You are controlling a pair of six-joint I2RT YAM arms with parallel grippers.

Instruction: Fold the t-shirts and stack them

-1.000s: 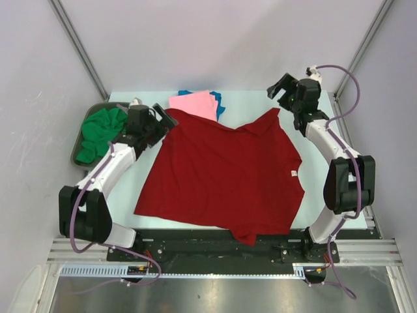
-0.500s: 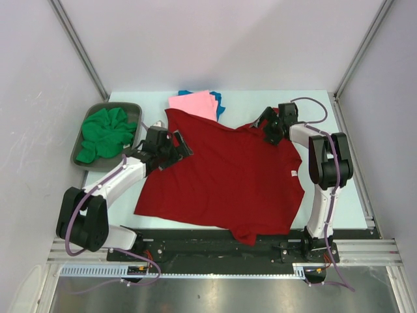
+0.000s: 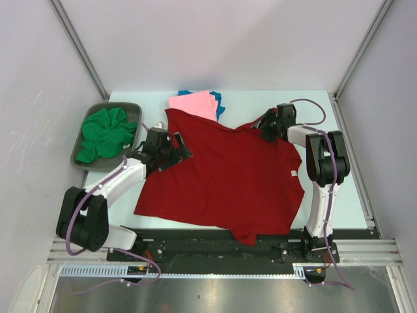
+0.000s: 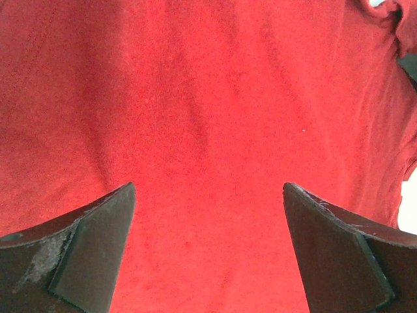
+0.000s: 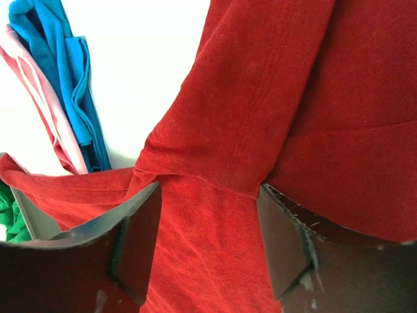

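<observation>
A dark red t-shirt (image 3: 228, 176) lies spread flat across the table, its small white tag (image 3: 294, 173) at the right edge. My left gripper (image 3: 177, 147) hovers open over the shirt's upper left part; in the left wrist view (image 4: 208, 186) only flat red cloth (image 4: 208, 104) shows between the wide fingers. My right gripper (image 3: 264, 127) is down at the far right sleeve. In the right wrist view (image 5: 210, 186) its jaws stand partly apart, astride a fold of the sleeve (image 5: 260, 98). Folded pink (image 3: 194, 103) and blue (image 3: 217, 99) t-shirts lie stacked at the back.
A crumpled green t-shirt (image 3: 104, 130) sits in the grey tray (image 3: 133, 105) at the back left. Bare table surface (image 3: 326, 176) runs along the right of the red shirt. Metal frame posts rise at both back corners.
My right arm swung in from the back right corner down onto the red sleeve, and its jaws have narrowed. My left gripper moved nearer and rightward over the shirt's left part.
</observation>
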